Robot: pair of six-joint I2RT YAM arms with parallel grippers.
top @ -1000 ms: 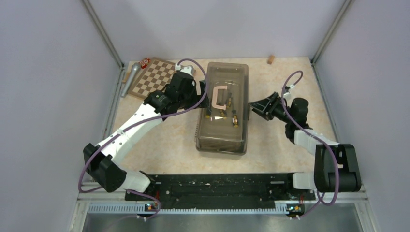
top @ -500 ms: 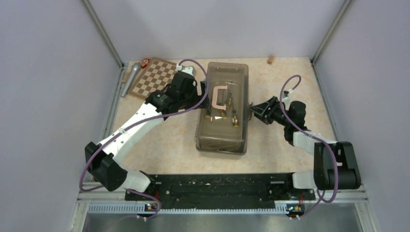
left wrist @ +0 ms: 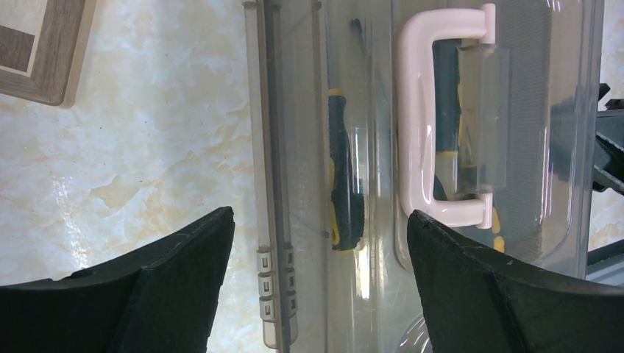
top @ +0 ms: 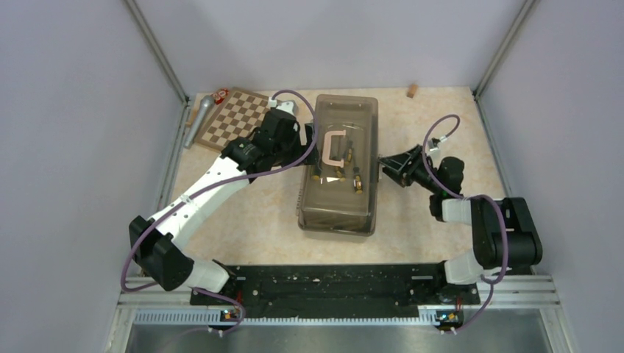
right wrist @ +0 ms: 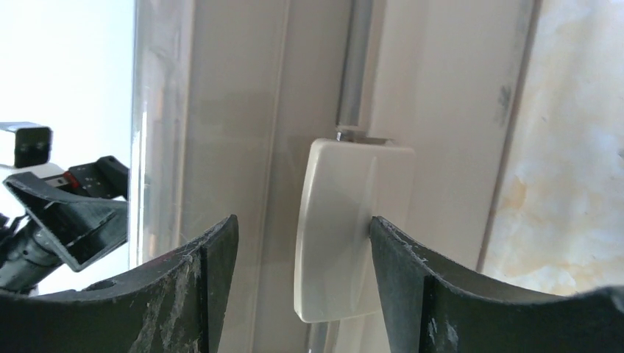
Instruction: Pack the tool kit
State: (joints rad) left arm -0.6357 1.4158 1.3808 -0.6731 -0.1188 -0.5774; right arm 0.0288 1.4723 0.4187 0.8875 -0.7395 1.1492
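Right wrist view: the right jaws, spread, have come around the latch [right wrist: 353, 228] of the toolbox [right wrist: 243, 110], seemingly ready to lock it; left jaws spread too.

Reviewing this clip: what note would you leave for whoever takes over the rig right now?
Left gripper: open, holding nothing, over the toolbox's left edge.
Right gripper: open, with the beige latch on the toolbox's right side between its fingers.
Toolbox: lid down, handle on top, a screwdriver visible inside.
Done: tools seem packed and the lid is lowered.
Left: probably fastening the latches. Whether this one is snapped shut cannot be told.
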